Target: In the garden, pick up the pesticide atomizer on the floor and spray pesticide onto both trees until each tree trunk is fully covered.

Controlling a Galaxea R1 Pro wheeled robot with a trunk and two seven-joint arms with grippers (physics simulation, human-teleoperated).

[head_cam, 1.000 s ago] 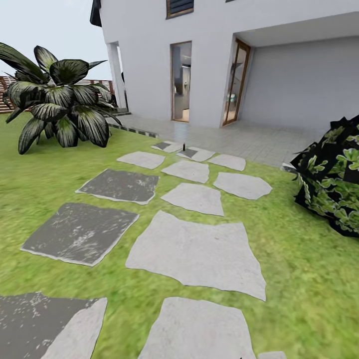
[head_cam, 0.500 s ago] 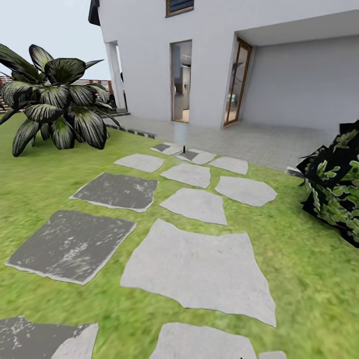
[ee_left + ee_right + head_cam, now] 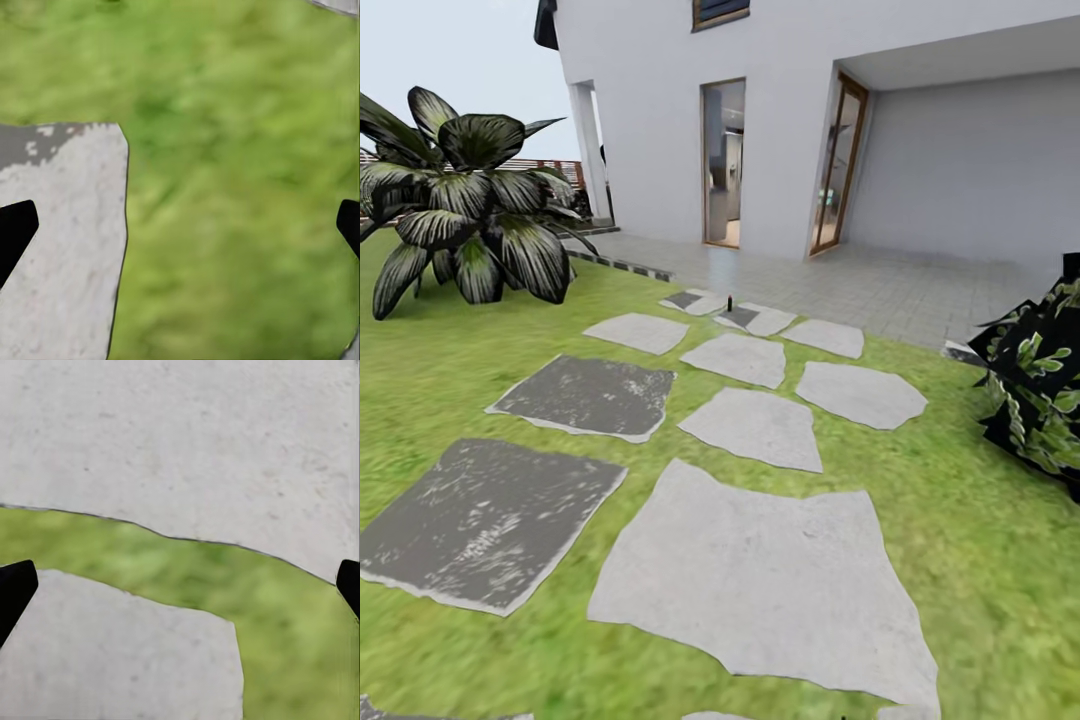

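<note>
Little of the robot's body shows. In the left wrist view, the left gripper (image 3: 180,229) appears as two plain black fingertips (image 3: 15,229), flat wedge shapes with angled edges, at 9 and 3 o'clock. The right gripper (image 3: 180,589) looks the same: matte black, blunt pointed fingertips (image 3: 15,589) at 9 and 3 o'clock, with no visible markings, screws or cables.

Bright, flat daylight; soft blur
</note>
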